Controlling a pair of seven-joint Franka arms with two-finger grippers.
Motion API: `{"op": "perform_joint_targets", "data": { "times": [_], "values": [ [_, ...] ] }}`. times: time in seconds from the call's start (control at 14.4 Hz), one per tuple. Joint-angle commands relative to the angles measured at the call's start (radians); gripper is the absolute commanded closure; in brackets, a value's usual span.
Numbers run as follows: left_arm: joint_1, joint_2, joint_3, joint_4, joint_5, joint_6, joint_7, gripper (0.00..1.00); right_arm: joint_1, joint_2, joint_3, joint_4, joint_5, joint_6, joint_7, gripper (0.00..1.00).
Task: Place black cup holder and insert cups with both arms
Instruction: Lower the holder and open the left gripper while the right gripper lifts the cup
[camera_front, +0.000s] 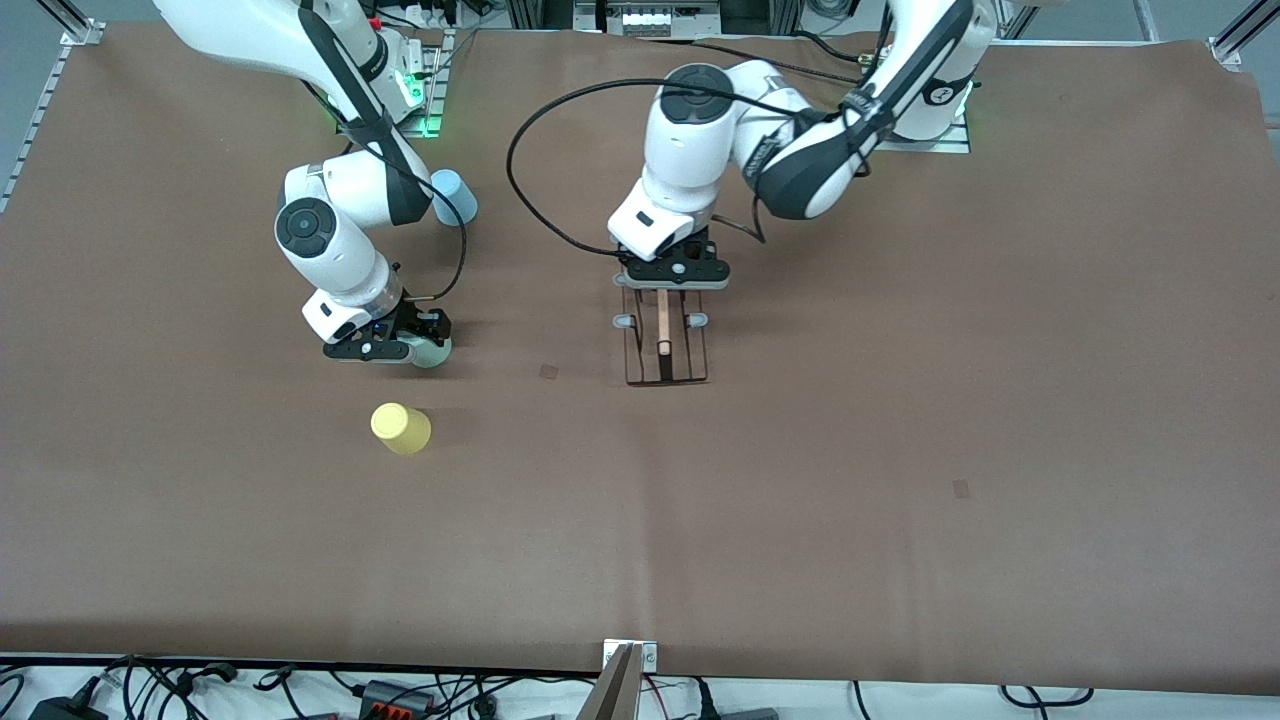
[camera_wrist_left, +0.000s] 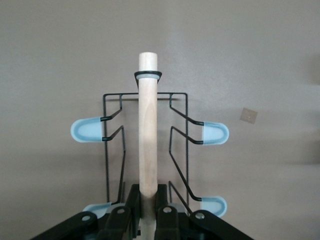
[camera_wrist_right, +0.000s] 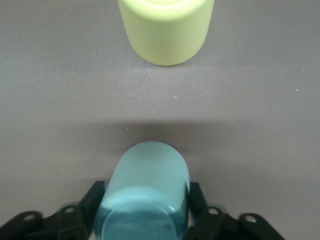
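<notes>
The black cup holder (camera_front: 665, 340) is held in the air over the brown table (camera_front: 900, 450) near its middle, its wooden rod (camera_wrist_left: 148, 135) running along the top between the wire sides. The left gripper (camera_front: 672, 272) sits right over the end of the rack nearest the robots' bases, and its fingers (camera_wrist_left: 131, 200) are pressed together on the rod, one on each side. From the left wrist view, the pale-tipped pegs (camera_wrist_left: 214, 133) stick out on both sides of the rod, just past the gripper, with nothing hanging on them.

Toward the right arm's end of the table, the right gripper (camera_front: 395, 345) is down at the table surface with the pale grey-green cup (camera_front: 432, 350) between its fingers (camera_wrist_right: 196, 197). They are closing in on the cup's sides, one on either flank. The cup stands with its closed end toward the wrist camera.

Straight out from that gripper, nearer the front camera, the yellow cup (camera_front: 401, 428) rests on the table, clear of the grey-green cup with bare table between them. The light blue cup (camera_front: 453, 195) sits close to the right arm's base, partly hidden by the right arm (camera_front: 340, 210). A black cable (camera_front: 530, 190) loops over the table beside the left arm (camera_front: 720, 140), between the two grippers.
</notes>
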Motion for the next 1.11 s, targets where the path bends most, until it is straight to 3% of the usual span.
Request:
{"op": "perform_joint_targets", "data": {
  "times": [0.0,0.42,0.77,0.91,0.98,1.05],
  "values": [
    [-0.023,0.034,0.002,0.038,0.095,-0.001,-0.028,0.99,0.004,-0.003,0.002,0.020,-0.001,-0.013,-0.022,0.84],
    [-0.020,0.044,0.001,0.040,0.115,-0.001,-0.096,0.99,-0.047,-0.070,-0.001,0.066,-0.010,-0.209,-0.165,0.88],
    [-0.025,0.046,0.002,0.036,0.117,-0.001,-0.151,0.99,-0.053,-0.142,-0.001,0.115,-0.008,-0.388,-0.166,0.88],
    [-0.025,0.046,0.002,0.036,0.117,-0.004,-0.144,0.92,-0.059,-0.170,0.000,0.116,-0.007,-0.395,-0.164,0.88],
    [-0.025,0.044,0.002,0.038,0.117,-0.005,-0.141,0.71,-0.061,-0.181,0.000,0.119,-0.004,-0.393,-0.167,0.88],
    [-0.025,0.041,0.002,0.038,0.117,-0.005,-0.141,0.28,-0.059,-0.182,0.000,0.133,-0.002,-0.393,-0.167,0.88]
  ]
}}
